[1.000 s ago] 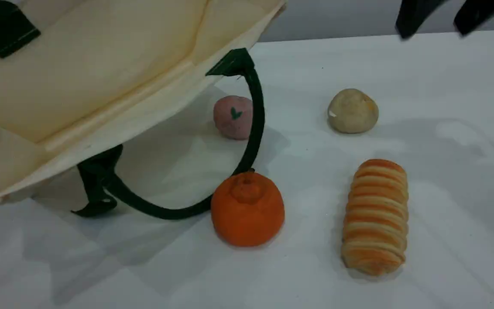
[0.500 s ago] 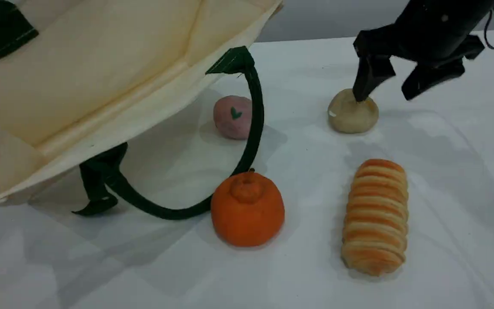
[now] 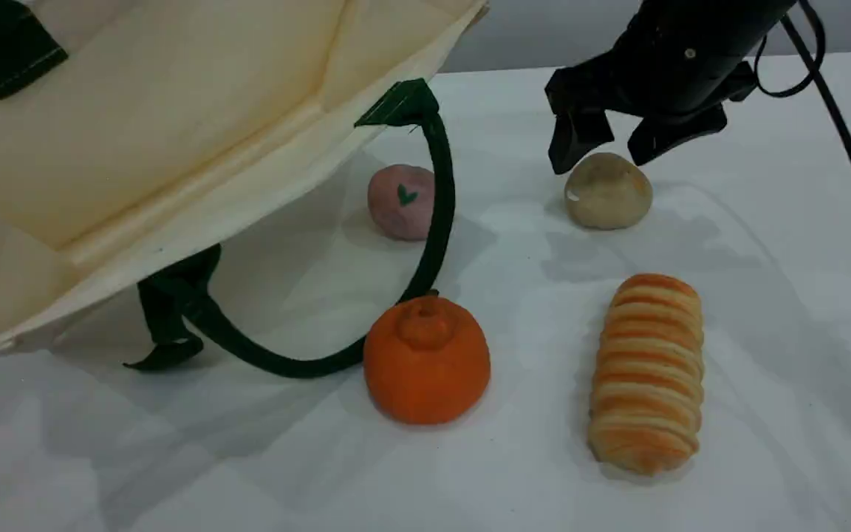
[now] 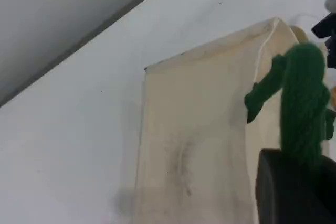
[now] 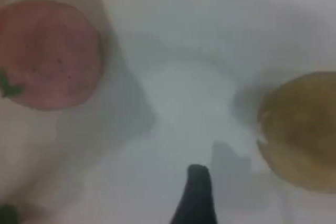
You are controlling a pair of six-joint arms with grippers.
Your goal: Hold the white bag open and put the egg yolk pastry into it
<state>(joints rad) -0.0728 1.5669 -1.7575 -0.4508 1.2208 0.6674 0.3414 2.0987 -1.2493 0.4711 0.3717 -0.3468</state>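
Observation:
The white bag (image 3: 152, 133) hangs lifted at the upper left, its mouth open toward the table's middle. One dark green handle (image 3: 436, 222) droops onto the table. In the left wrist view my left gripper (image 4: 294, 190) is shut on the other green handle (image 4: 302, 103), with the bag's cloth (image 4: 194, 145) below. The egg yolk pastry (image 3: 607, 193) lies on the table at the right rear. My right gripper (image 3: 606, 146) hovers just over it, open, one finger on each side of its top. The right wrist view shows the pastry (image 5: 302, 129) right of a fingertip (image 5: 197, 195).
A pink ball with a green leaf mark (image 3: 401, 201) sits beside the drooping handle. An orange fruit (image 3: 426, 360) rests against that handle's loop. A long striped bread roll (image 3: 647, 372) lies in front of the pastry. The right arm's cable (image 3: 850, 148) hangs at the far right.
My right gripper came in from the top right, moved down and then left, and now straddles the pastry's top. The bag and the food items have stayed put.

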